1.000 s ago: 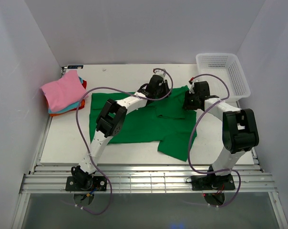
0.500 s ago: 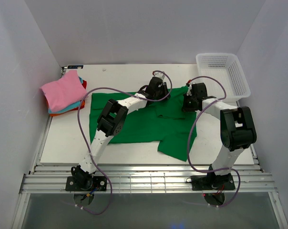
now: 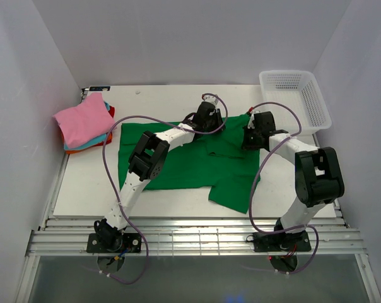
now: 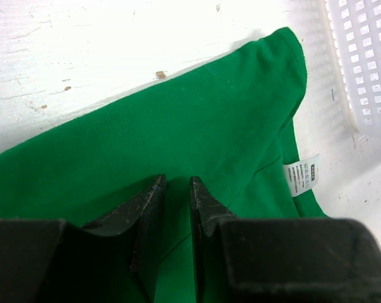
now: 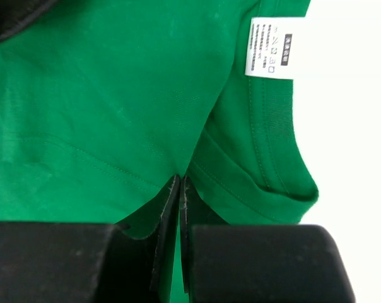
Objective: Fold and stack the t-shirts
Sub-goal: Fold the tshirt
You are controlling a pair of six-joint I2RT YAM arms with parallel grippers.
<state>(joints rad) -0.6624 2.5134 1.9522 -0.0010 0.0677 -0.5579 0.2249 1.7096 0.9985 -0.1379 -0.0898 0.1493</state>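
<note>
The right hand [image 5: 179, 178] was closed, its two black fingers pressed together on a small pinch of the bright green cloth t-shirt [image 5: 102, 107], with creases in the fabric running in to the fingertips. Just beyond those tips lay a hemmed sleeve opening of the shirt, and past it a white printed care label [image 5: 272, 47] stuck out from the edge of the cloth over the bare white tabletop [image 5: 348, 113]. The left hand [image 4: 175, 182] stood narrow. Its fingers were set down on the same shirt with a slim gap between them, and green cloth filled that gap, but it was not gripping the cloth. In the left wrist view the shirt spread away from that hand to a rounded corner near the far right, and the label hung at its right edge. The white plastic mesh basket [image 4: 367, 63] sat just beside that corner. From the overhead camera the green shirt lay spread flat across the middle of the tabletop, one flap reaching toward the near edge on the right. Both hands were at its far edge, the left near the middle and the right near the far right corner. The stack of folded t-shirts [image 3: 83, 120] sat well apart at the far left corner, pink on top with teal-blue and orange-red edges showing beneath.
</note>
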